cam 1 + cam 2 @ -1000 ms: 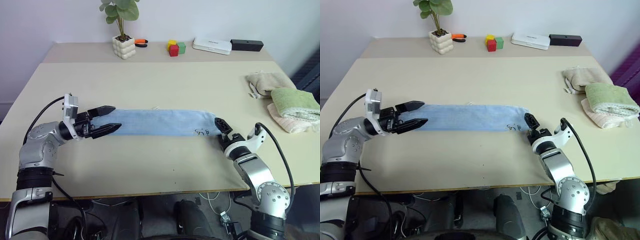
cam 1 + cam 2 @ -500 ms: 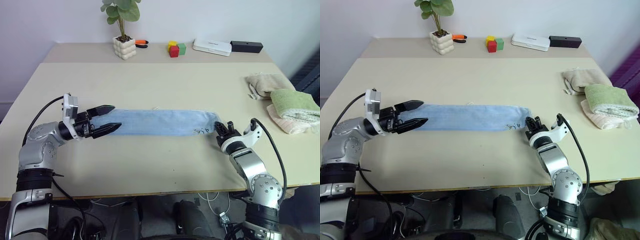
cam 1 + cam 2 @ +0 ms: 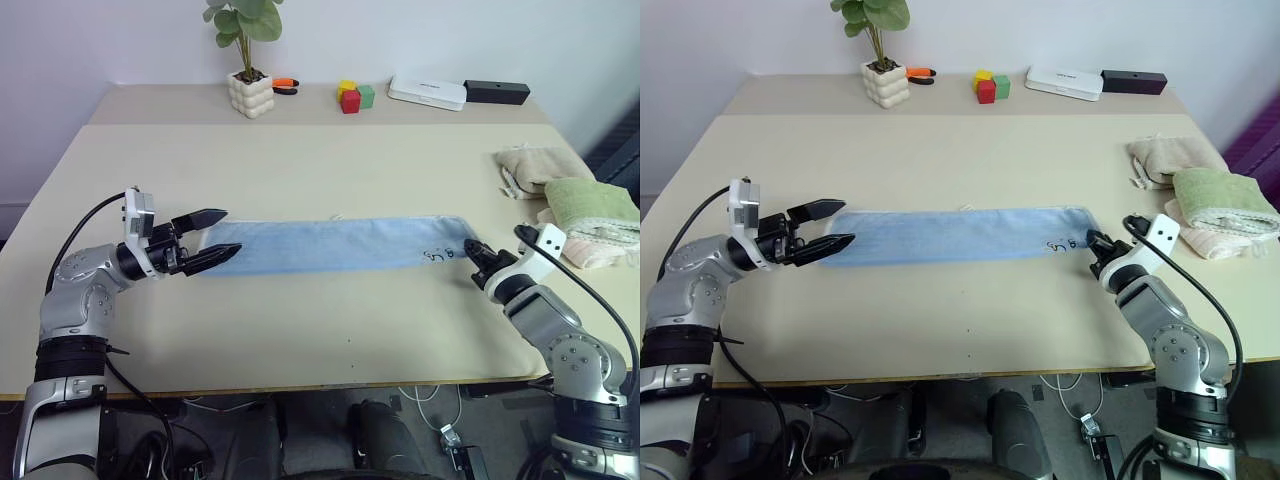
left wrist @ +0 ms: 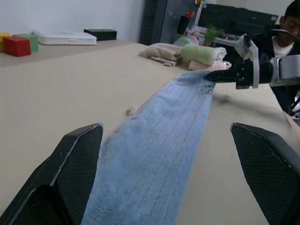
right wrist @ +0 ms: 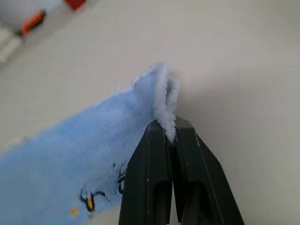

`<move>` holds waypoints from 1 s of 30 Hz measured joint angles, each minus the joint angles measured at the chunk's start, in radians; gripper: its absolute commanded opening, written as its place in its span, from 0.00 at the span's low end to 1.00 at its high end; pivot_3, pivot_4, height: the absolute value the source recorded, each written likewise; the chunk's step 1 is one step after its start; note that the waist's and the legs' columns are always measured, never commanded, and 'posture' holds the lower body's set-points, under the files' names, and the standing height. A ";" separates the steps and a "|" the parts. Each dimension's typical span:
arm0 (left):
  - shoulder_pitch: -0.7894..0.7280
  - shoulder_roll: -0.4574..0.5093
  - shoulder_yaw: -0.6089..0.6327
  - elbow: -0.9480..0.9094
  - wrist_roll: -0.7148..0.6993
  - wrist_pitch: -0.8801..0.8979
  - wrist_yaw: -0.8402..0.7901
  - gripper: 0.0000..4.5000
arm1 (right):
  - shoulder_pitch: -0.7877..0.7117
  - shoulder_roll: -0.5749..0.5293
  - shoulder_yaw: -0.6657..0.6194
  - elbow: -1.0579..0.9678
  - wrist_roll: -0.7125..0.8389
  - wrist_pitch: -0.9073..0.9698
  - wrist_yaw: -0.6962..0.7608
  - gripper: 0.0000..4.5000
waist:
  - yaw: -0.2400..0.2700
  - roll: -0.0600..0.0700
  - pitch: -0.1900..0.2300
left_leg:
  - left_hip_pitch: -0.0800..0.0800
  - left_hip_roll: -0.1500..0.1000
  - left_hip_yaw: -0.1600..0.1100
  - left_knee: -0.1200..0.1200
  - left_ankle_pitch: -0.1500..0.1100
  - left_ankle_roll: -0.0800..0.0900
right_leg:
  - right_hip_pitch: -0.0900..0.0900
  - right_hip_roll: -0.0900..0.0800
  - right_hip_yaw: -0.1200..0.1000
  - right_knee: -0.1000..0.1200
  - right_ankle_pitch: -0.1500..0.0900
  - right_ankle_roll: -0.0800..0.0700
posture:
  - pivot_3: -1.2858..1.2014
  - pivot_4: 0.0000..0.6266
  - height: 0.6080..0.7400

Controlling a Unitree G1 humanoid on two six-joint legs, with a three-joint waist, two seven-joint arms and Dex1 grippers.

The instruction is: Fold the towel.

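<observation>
Towel (image 3: 335,246) lies as a long folded blue strip across the table (image 3: 300,165), pinched at one end.
The right gripper (image 3: 472,250) is clamped tight on the strip's marked corner hem, forearm angled in from the table's edge; the left gripper (image 3: 217,236) points level along the other end, fingers (image 4: 77,154) spread wide, holding nothing.

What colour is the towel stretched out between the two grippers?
Light blue towel, clearest in the left eye view.
</observation>
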 measured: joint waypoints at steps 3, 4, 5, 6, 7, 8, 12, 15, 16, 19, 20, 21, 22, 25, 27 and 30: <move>0.000 0.000 0.000 0.002 0.000 -0.004 0.000 1.00 | -0.030 -0.015 0.062 -0.030 -0.098 -0.005 0.051 0.01 | 0.000 0.000 0.000 | 0.000 0.000 0.000 0.000 0.000 0.000 | 0.000 0.000 0.000 0.000 0.000 0.000 | 0.52 0.24 0.96; 0.000 0.000 0.000 0.002 0.000 -0.004 0.001 1.00 | -0.043 -0.025 0.087 -0.044 -0.128 -0.005 0.069 0.01 | 0.000 0.000 0.000 | 0.000 0.000 0.000 0.000 0.000 0.000 | 0.000 0.000 0.000 0.000 0.000 0.000 | 0.52 0.24 0.96; 0.000 0.000 0.001 0.005 0.000 -0.005 0.001 1.00 | -0.064 -0.049 0.128 -0.062 -0.174 -0.005 0.095 0.01 | 0.000 0.001 0.000 | 0.000 0.000 0.000 0.000 0.000 0.000 | -0.001 0.000 0.000 0.000 0.000 0.000 | 0.52 0.24 0.96; 0.000 0.001 0.001 0.007 0.000 -0.006 0.001 1.00 | -0.093 -0.069 0.169 -0.081 -0.216 -0.006 0.121 0.01 | 0.000 0.001 0.000 | 0.000 0.000 0.000 0.000 0.000 0.000 | -0.001 0.000 0.000 0.000 0.000 0.000 | 0.52 0.24 0.96; 0.000 0.001 0.001 0.009 0.000 -0.007 0.001 1.00 | -0.119 -0.081 0.196 -0.099 -0.247 -0.007 0.144 0.01 | 0.000 0.001 0.000 | 0.000 0.000 0.000 0.000 0.000 0.000 | -0.001 0.000 0.000 0.000 0.000 0.000 | 0.52 0.24 0.96; 0.000 0.001 0.001 0.011 0.000 -0.008 0.002 1.00 | -0.150 -0.086 0.224 -0.116 -0.274 -0.008 0.168 0.01 | 0.000 0.001 0.000 | 0.000 0.000 0.000 0.000 0.000 0.000 | -0.001 0.000 0.000 0.000 0.000 0.000 | 0.52 0.24 0.96; 0.001 0.005 0.005 0.017 0.000 -0.016 0.006 1.00 | -0.225 -0.067 0.320 -0.154 -0.326 0.011 0.242 0.01 | 0.003 0.000 0.000 | -0.001 0.000 0.000 0.000 0.000 0.000 | -0.001 0.000 0.000 0.000 0.000 0.000 | 0.52 0.24 0.96; 0.004 0.008 0.008 0.014 -0.001 -0.017 0.010 1.00 | -0.261 -0.025 0.421 -0.142 -0.384 0.019 0.300 0.01 | 0.002 0.000 0.000 | -0.001 0.000 0.000 0.000 0.000 0.000 | -0.001 0.000 0.000 0.000 0.000 0.000 | 0.52 0.24 0.96; 0.006 0.009 0.008 0.010 -0.001 -0.014 0.010 1.00 | -0.275 -0.007 0.447 -0.135 -0.400 0.020 0.319 0.01 | 0.002 0.000 0.000 | -0.001 0.000 0.000 0.000 0.000 0.000 | -0.001 0.000 0.000 0.000 0.000 0.000 | 0.52 0.24 0.96; 0.025 0.017 0.008 -0.019 -0.003 -0.002 0.002 1.00 | -0.319 0.059 0.479 -0.090 -0.415 0.025 0.362 0.01 | 0.001 0.000 0.000 | -0.001 0.000 0.001 0.000 0.000 0.000 | -0.001 0.000 0.000 0.000 0.000 0.000 | 0.52 0.24 0.96; 0.036 0.026 0.008 -0.027 -0.003 0.002 -0.005 1.00 | -0.335 0.083 0.483 -0.068 -0.418 0.029 0.372 0.01 | 0.000 0.000 0.000 | -0.001 0.000 0.000 0.000 0.000 0.000 | -0.001 0.000 0.000 0.000 0.000 0.000 | 0.52 0.24 0.96; 0.046 0.035 0.008 -0.036 -0.003 0.006 -0.009 1.00 | -0.354 0.109 0.492 -0.041 -0.426 0.031 0.385 0.01 | 0.000 0.000 0.000 | -0.001 0.000 0.001 0.000 0.000 0.000 | -0.002 0.000 0.000 0.000 0.000 0.000 | 0.52 0.24 0.96; 0.047 0.039 0.008 -0.043 -0.003 0.007 -0.010 1.00 | -0.369 0.123 0.510 -0.026 -0.433 0.031 0.400 0.01 | 0.000 0.000 0.000 | -0.001 0.000 0.000 0.000 0.000 0.000 | -0.002 0.000 0.000 0.001 0.000 0.000 | 0.52 0.24 0.96; 0.054 0.059 0.019 -0.058 -0.008 0.012 -0.010 1.00 | -0.384 0.153 0.559 -0.015 -0.465 0.031 0.451 0.01 | 0.002 0.000 0.000 | -0.001 0.000 0.001 0.000 0.000 0.000 | -0.002 0.000 -0.001 0.000 0.000 0.000 | 0.52 0.24 0.96; 0.066 0.072 0.035 -0.065 -0.016 0.021 -0.008 1.00 | -0.382 0.164 0.592 -0.015 -0.479 0.038 0.481 0.01 | 0.001 0.000 0.000 | -0.001 0.000 0.001 0.000 0.000 0.000 | -0.002 0.000 -0.001 0.001 0.000 0.000 | 0.52 0.24 0.96; 0.083 0.075 0.042 -0.089 -0.022 0.025 -0.003 1.00 | -0.376 0.195 0.625 -0.013 -0.510 0.044 0.494 0.01 | 0.001 0.000 0.000 | -0.001 0.000 0.001 0.000 0.000 0.000 | -0.002 0.000 -0.001 0.001 0.000 0.000 | 0.52 0.24 0.96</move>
